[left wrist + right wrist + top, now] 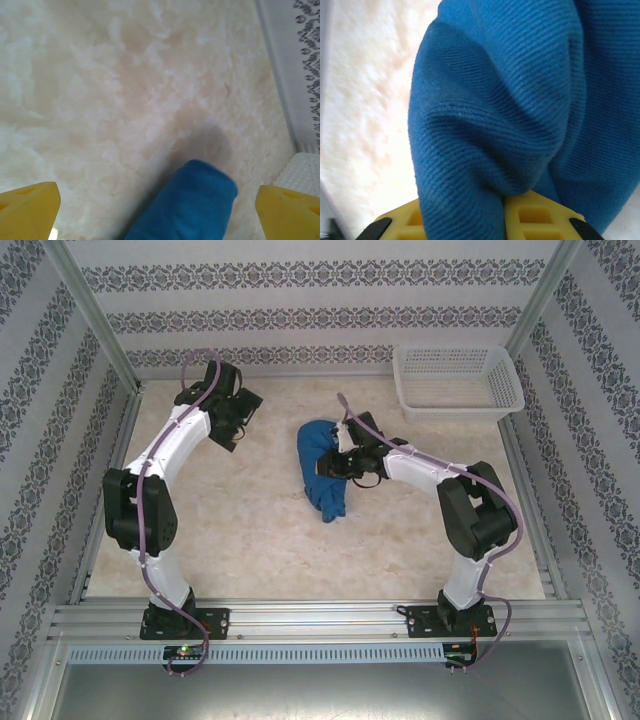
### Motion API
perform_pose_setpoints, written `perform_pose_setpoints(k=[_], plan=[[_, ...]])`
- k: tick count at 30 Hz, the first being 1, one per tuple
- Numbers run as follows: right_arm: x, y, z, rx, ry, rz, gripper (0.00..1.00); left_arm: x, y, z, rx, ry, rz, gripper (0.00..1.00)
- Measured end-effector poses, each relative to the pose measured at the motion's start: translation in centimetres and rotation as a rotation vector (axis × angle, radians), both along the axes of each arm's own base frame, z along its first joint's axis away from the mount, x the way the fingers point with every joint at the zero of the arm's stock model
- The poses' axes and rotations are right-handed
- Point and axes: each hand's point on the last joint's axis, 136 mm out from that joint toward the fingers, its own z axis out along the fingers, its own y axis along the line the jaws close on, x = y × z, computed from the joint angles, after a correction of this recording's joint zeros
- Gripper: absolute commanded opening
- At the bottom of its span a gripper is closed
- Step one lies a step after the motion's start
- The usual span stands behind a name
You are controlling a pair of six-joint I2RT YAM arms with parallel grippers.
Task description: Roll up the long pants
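Reading the overhead view, I judge the rolling to be not yet under way. The long pants [325,468] sit as a lumpy blue bundle just right of centre on the pale marbled table [240,530], with one looser tail trailing toward the lower part of the frame. My right gripper [345,455] is on the bundle's right flank. On its wrist camera a thick fold of the twill is pinched between the yellow fingers [540,217] at the bottom edge, so I count that claw as clamped on the cloth. My left gripper [159,220] stands with its jaws wide apart and nothing in them. Its yellow tips sit in the two lower corners of its view, and a rounded blue end of the bundle shows low in the frame between them. From above, that claw is in the upper left of the table with bare surface between it and the cloth. I take this as an early stage: the cloth is bunched but not rolled. The next move, as I see it, calls for bringing the left claw across to the bundle to steady it. The right can then turn the trailing tail under without the layers springing loose. A white basket [455,380] sits in the upper right corner, well apart from the work.
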Motion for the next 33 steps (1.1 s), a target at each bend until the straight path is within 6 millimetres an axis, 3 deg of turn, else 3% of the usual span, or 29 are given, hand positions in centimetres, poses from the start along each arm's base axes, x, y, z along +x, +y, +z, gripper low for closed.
perform_pose_setpoints(k=[5,15,21,27,33], plan=[[1.9,0.0,0.6,0.217,0.067,-0.069,0.0,-0.7,0.2,-0.2,-0.006,0.007,-0.004,1.0],[5.0,0.2,2.3,0.45,0.16,-0.205,0.0,-1.1,0.1,-0.9,-0.014,0.024,-0.019,1.0],[7.8,-0.2,5.1,0.552,0.198,-0.29,0.0,-0.8,0.9,-0.3,-0.004,0.008,-0.022,1.0],[11.7,-2.9,9.4,0.637,0.153,-0.37,0.0,-0.9,2.7,2.0,-0.012,-0.025,-0.005,1.0],[16.0,-8.6,12.7,0.686,0.059,-0.505,0.0,-1.1,5.4,4.0,-0.029,-0.048,0.037,1.0]])
